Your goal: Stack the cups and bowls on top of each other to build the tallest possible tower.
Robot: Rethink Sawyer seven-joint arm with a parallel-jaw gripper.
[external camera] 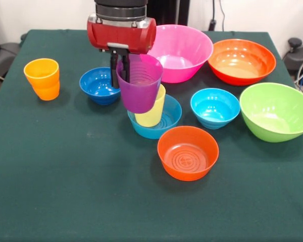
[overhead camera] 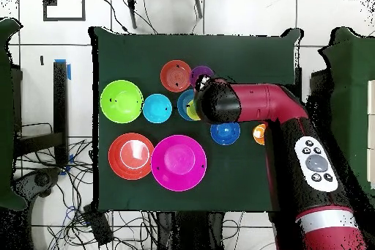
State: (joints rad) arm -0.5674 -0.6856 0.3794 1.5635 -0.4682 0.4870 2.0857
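My gripper [external camera: 117, 70] is shut on the rim of the purple cup [external camera: 140, 85], holding it tilted in the air. Just below and behind it, the pale yellow cup [external camera: 153, 114] stands upright in the mid-blue small bowl [external camera: 165, 126]; I cannot tell whether the two cups touch. In the overhead view the purple cup [overhead camera: 201, 75] shows beside the arm's head, which hides the gripper. The orange cup [external camera: 42, 78] stands alone at the left. The dark blue bowl [external camera: 98, 85] sits just left of the gripper.
The cyan small bowl [external camera: 215, 107] and the orange-red small bowl [external camera: 188, 153] sit to the right and in front of the stack. The large pink [external camera: 184, 50], orange-red [external camera: 241, 60] and lime green [external camera: 276, 111] bowls line the back and right.
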